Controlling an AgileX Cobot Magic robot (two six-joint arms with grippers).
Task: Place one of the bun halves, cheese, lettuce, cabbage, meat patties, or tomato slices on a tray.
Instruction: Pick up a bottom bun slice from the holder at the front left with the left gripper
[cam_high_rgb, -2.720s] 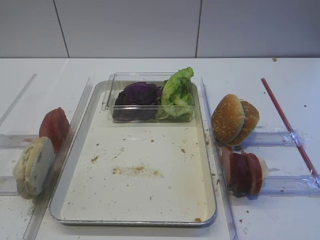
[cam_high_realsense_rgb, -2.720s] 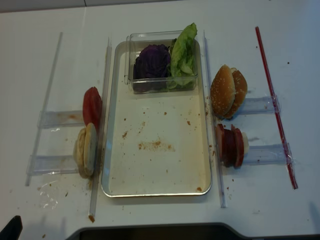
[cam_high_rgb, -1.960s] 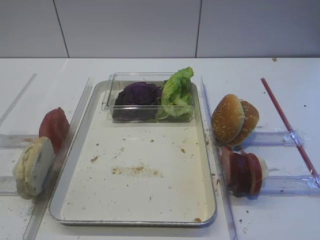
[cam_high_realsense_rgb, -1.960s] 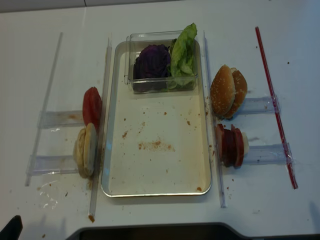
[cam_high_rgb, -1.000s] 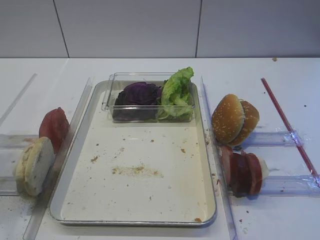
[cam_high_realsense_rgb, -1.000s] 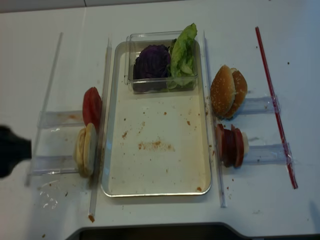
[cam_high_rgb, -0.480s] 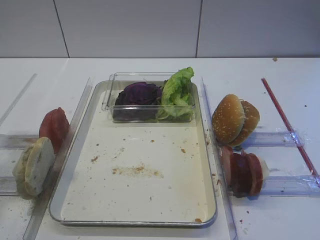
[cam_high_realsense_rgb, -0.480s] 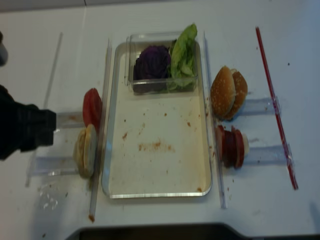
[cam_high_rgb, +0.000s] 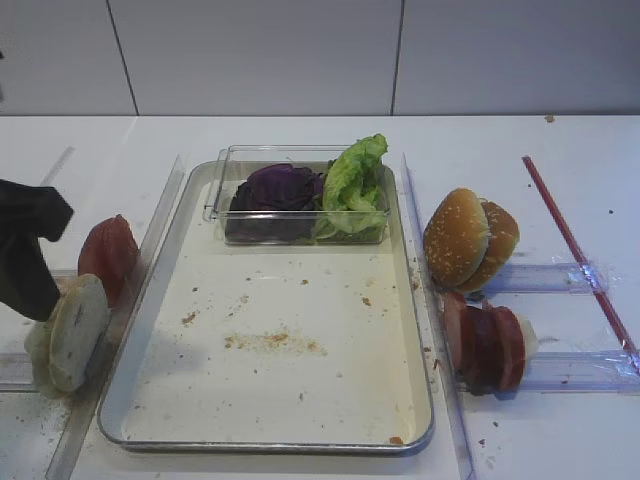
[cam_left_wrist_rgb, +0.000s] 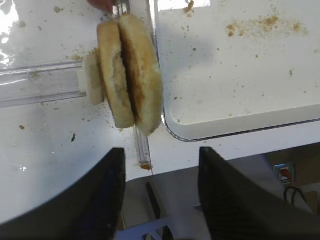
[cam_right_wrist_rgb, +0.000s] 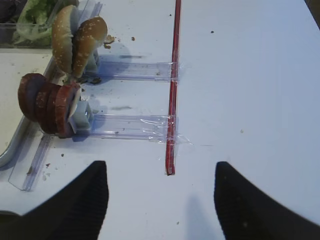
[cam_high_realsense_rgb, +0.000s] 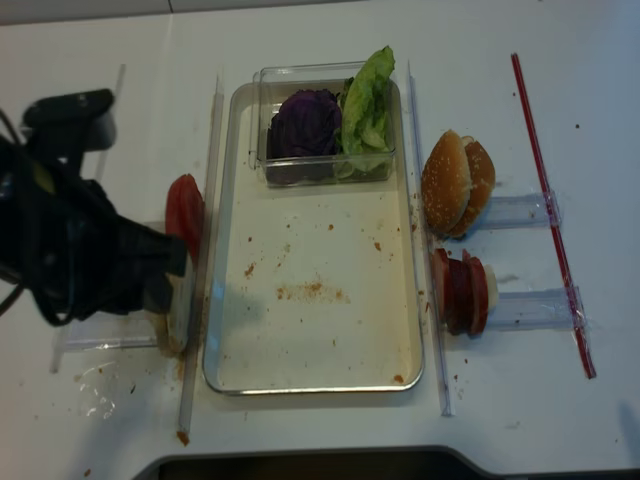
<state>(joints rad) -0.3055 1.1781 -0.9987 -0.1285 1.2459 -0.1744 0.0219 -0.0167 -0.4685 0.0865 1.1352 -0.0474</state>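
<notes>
Left gripper (cam_left_wrist_rgb: 159, 192) parted and holding nothing, poised above bun halves (cam_left_wrist_rgb: 129, 77) standing on edge at 9 o'clock of tray (cam_high_rgb: 418, 330) on table (cam_high_rgb: 560, 140); judged light, soft, crumbly: best pinched gently across flat faces near upper rim.
</notes>
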